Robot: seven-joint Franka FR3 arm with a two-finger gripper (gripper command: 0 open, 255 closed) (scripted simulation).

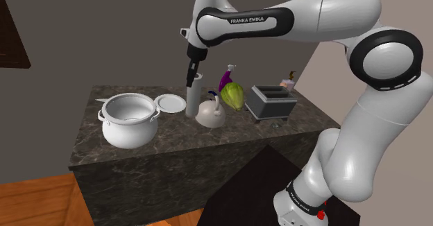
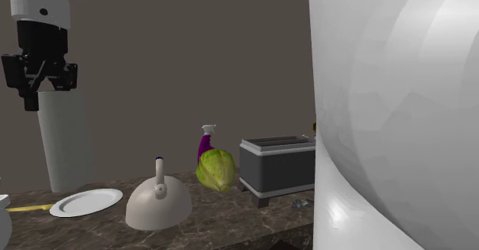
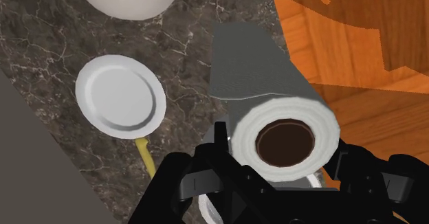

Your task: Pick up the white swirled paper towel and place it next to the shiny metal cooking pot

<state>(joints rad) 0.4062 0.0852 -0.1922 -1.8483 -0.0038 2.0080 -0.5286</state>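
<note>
The white paper towel roll [image 1: 194,94] is held upright in the air above the front of the dark stone counter [image 1: 173,143], between a white plate and a kettle. My black gripper [image 1: 192,74] comes down over its top end, and the fingers clasp the roll's sides [image 3: 285,141]. In the second exterior view the gripper [image 2: 46,95] sits on the roll [image 2: 65,145], whose foot is clear of the counter. The metal cooking pot [image 1: 128,119] stands toward the shoulder view's left, beyond the plate from the roll.
A white plate [image 1: 170,104] lies between pot and roll. A pale kettle [image 1: 210,112] stands to the right of the roll. A green cabbage [image 1: 233,95], a purple spray bottle [image 1: 227,75] and a grey toaster [image 1: 272,101] stand to the right. A wall runs behind the counter.
</note>
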